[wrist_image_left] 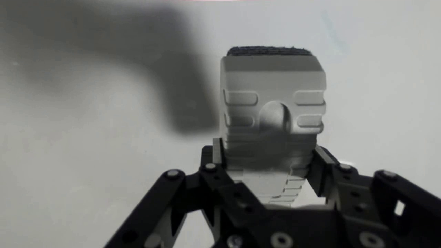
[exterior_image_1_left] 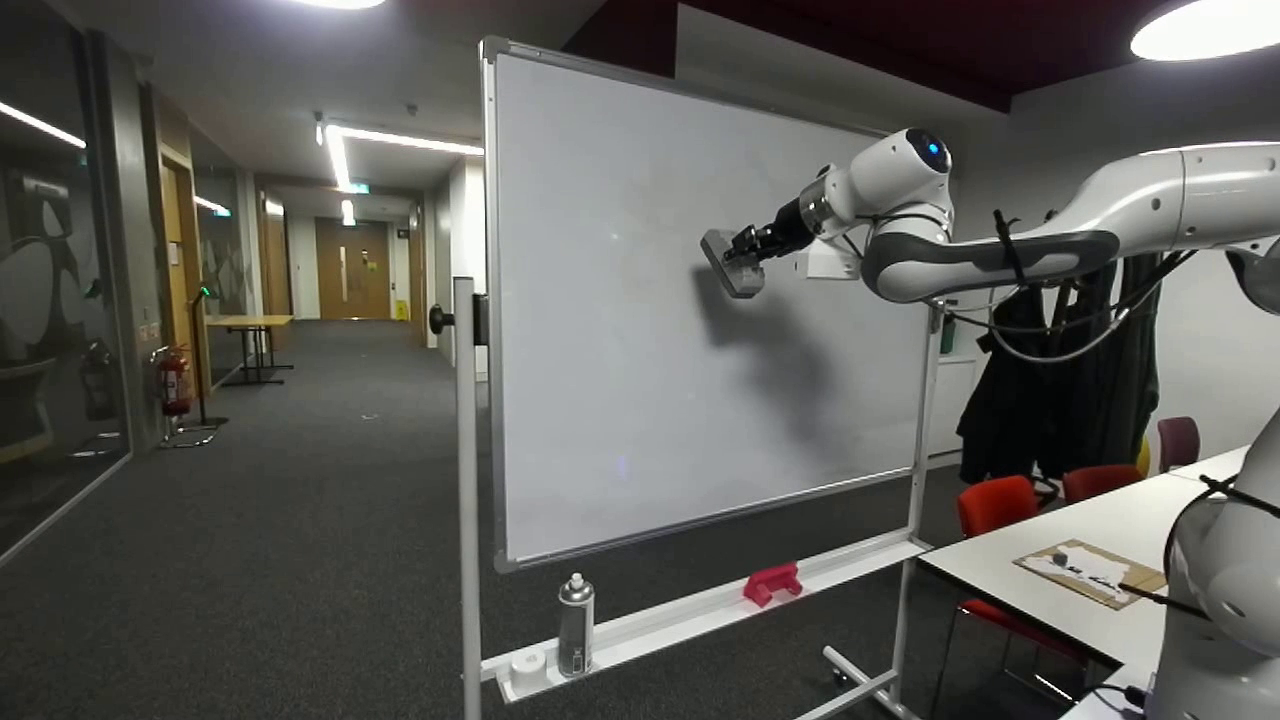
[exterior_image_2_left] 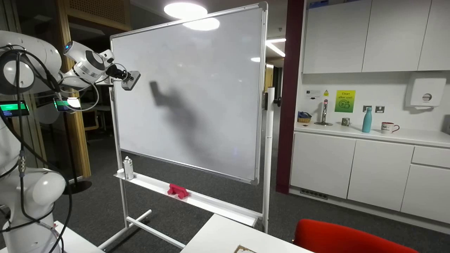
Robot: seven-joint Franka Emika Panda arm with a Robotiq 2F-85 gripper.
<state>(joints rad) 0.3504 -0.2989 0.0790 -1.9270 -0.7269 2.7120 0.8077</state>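
in the wrist view, the tool (wrist_image_left: 269, 155) sat at the bottom of the frame, clamped on both sides of a grey whiteboard eraser (wrist_image_left: 274, 81) near the centre. dark felt (wrist_image_left: 269, 51) showed at its top end; the side grip was probably chosen to leave that face free, turned toward the whiteboard (wrist_image_left: 86, 186). a broad shadow (wrist_image_left: 182, 96) lay upper left, and a faint bluish mark (wrist_image_left: 334, 34) upper right. the whiteboard eraser hid the patch straight behind it.

in an exterior view, the whiteboard eraser (exterior_image_1_left: 738, 275) was tilted just above the frame's centre. a white robot arm (exterior_image_1_left: 1110, 205) reached in from the right, blocking part of the whiteboard's right side. below, a tray (exterior_image_1_left: 670, 625) carried a spray can (exterior_image_1_left: 576, 630), a small white round item (exterior_image_1_left: 528, 668) and a red plastic piece (exterior_image_1_left: 773, 583), perhaps kept there to be off the writing surface. a tabletop (exterior_image_1_left: 985, 558) at lower right bore a piece of cardboard (exterior_image_1_left: 1040, 563).

in an exterior view, the whiteboard eraser (exterior_image_2_left: 130, 82) was at upper left; its shadow fell apart from it, so it looked clear of the whiteboard. at right, a kitchen tabletop (exterior_image_2_left: 418, 136) held a tap (exterior_image_2_left: 324, 114), a teal bottle (exterior_image_2_left: 366, 121) and a mug (exterior_image_2_left: 387, 128); a red chair (exterior_image_2_left: 341, 237) filled the lower right.
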